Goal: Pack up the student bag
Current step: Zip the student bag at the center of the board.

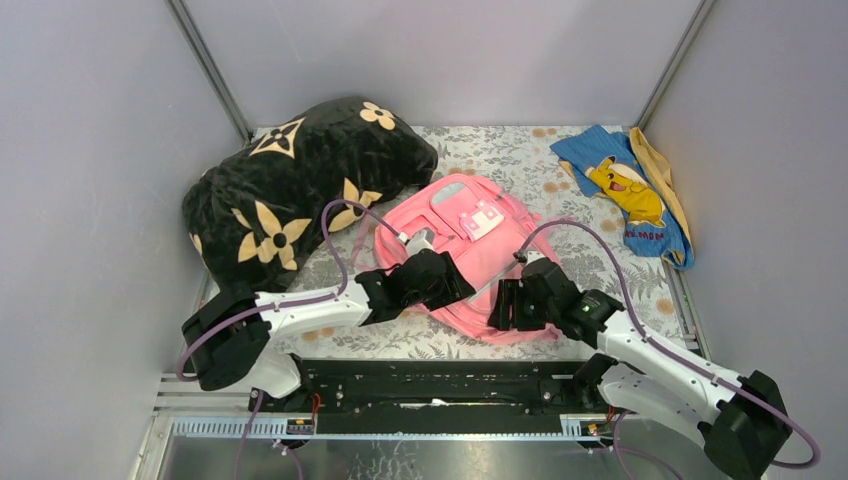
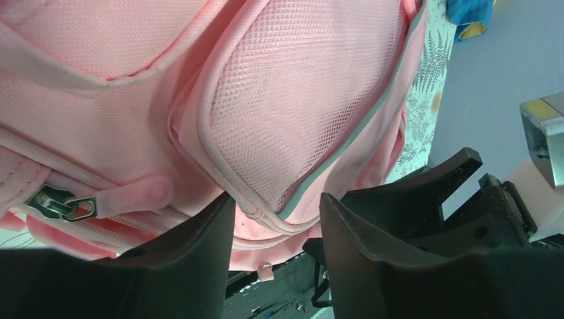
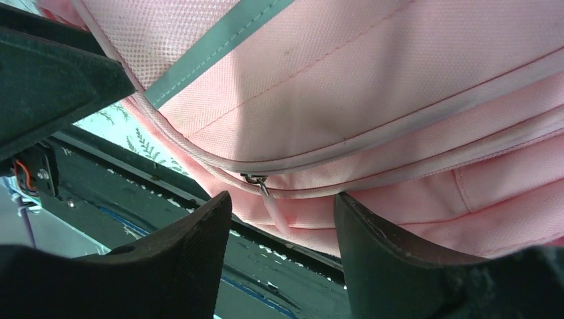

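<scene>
both grippers at the near edge of the student bag, jaws apart, nothing clamped.
student bag (image 1: pixel 455 215) lies flat mid-table (image 1: pixel 520 150), black pillow (image 1: pixel 300 190) just beside it at back left, blue cloth (image 1: pixel 625 185) apart at back right. left gripper (image 2: pixel 276 212) is spread, with the mesh pocket (image 2: pixel 292 100) corner in the gap; can't tell if it touches the fingers. right gripper (image 3: pixel 282 206) is spread at the bag's near right edge, a small zip pull (image 3: pixel 266 193) hanging in the gap, not pinched.
</scene>
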